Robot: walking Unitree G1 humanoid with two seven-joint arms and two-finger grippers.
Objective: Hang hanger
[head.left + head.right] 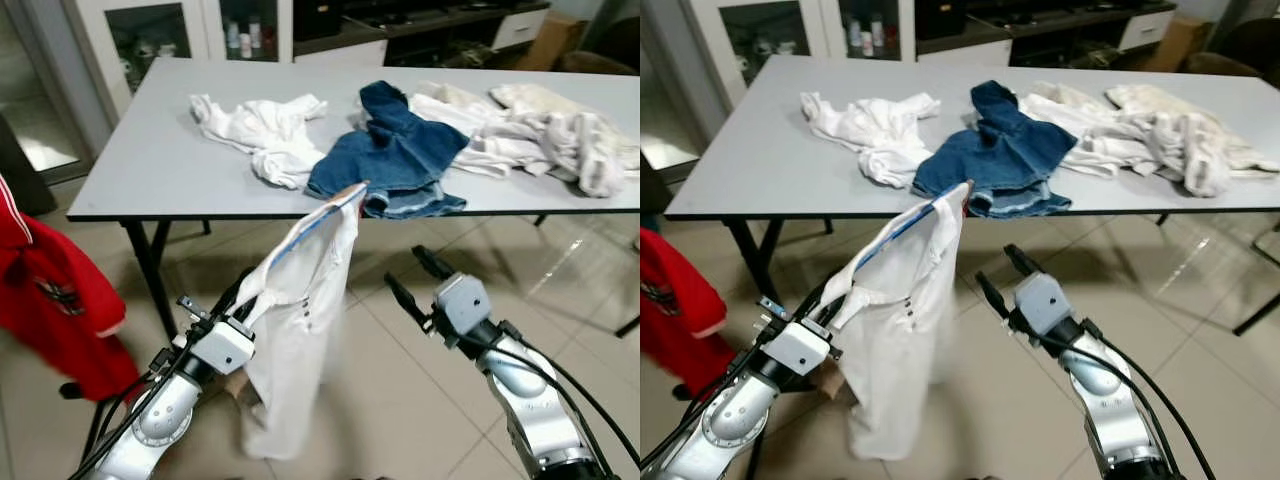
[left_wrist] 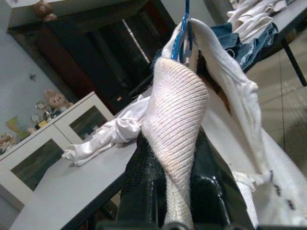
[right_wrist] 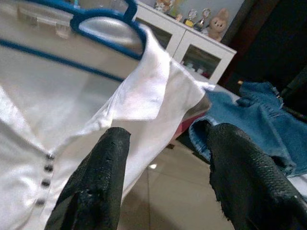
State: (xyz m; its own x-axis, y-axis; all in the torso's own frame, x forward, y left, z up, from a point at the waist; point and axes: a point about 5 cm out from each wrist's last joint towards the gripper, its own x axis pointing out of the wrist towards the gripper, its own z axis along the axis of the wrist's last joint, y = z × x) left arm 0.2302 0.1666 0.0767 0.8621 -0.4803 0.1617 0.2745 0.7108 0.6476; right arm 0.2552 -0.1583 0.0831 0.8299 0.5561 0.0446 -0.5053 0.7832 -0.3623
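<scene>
We are looking across a grey tabletop (image 1: 140, 150) standing on dark folding legs (image 1: 150, 265) over a glossy beige tiled floor (image 1: 420, 400). White glass-door cabinets (image 1: 150, 35) are lining the far wall, beside a dark shelving unit (image 1: 420, 25).

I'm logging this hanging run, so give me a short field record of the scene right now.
left gripper: shut on white shirt, held up before the table
hanger: blue, inside the shirt's collar
right gripper: open, beside the shirt, holding nothing
table: grey, carries a denim garment and white clothes
red garment: hangs at the robot's left
</scene>
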